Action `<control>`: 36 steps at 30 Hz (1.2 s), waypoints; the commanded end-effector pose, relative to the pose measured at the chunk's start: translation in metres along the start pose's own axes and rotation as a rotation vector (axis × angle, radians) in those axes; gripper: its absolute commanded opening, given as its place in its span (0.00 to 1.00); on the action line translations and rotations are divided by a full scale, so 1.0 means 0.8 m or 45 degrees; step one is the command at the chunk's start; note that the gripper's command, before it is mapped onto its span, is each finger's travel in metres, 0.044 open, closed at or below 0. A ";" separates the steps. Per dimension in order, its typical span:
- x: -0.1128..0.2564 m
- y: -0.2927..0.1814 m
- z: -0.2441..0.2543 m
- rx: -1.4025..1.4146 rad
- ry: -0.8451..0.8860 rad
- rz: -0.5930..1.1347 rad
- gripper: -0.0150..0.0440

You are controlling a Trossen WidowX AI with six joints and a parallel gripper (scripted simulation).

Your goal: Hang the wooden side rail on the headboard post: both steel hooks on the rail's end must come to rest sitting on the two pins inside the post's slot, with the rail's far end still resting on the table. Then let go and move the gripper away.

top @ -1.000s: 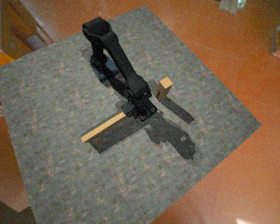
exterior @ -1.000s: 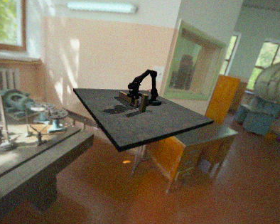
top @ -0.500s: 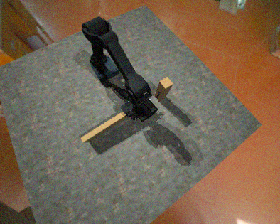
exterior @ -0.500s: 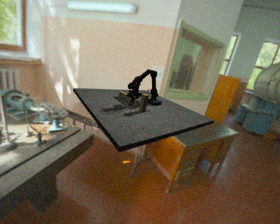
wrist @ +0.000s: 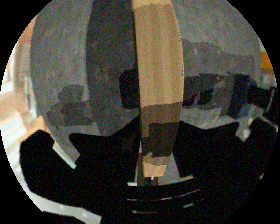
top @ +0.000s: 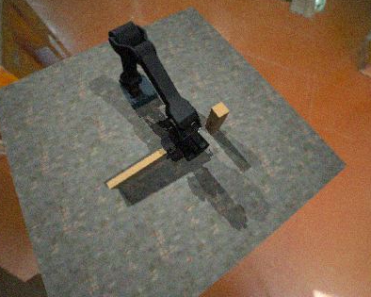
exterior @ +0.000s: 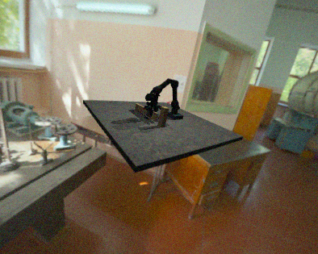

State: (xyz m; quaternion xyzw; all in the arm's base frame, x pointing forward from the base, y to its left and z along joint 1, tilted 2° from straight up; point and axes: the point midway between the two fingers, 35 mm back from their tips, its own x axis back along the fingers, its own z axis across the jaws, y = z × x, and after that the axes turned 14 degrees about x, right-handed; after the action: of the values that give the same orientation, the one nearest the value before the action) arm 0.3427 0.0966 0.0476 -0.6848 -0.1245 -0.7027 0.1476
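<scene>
The wooden side rail [top: 138, 169] [exterior: 142, 111] [wrist: 160, 60] is a long pale plank standing on its narrow edge. Its far end is low over the table at the left in the top view; whether it touches is hard to tell. My gripper [top: 182, 151] [exterior: 152, 110] [wrist: 151, 117] is shut on the rail near its post-side end. The headboard post [top: 216, 121] [exterior: 163, 117] stands upright, to the right of my gripper in the top view, with a gap between them. My gripper hides the rail's near end. The hooks, slot and pins cannot be made out.
The grey square table [top: 72, 244] [exterior: 183, 144] carries everything. The arm's base [top: 139, 93] [exterior: 176, 116] stands behind my gripper, toward the table's back in the top view. Dark shadows of the arm, rail and post lie across the table.
</scene>
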 end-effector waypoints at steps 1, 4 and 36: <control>0.009 0.001 0.005 0.010 0.025 -0.007 0.25; 0.010 0.001 0.005 0.010 0.025 -0.007 0.25; 0.011 -0.001 0.007 0.010 0.025 -0.007 0.25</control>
State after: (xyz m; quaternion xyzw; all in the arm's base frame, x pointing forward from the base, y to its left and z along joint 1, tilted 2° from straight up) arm 0.3434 0.0972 0.0522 -0.6838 -0.1250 -0.7035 0.1482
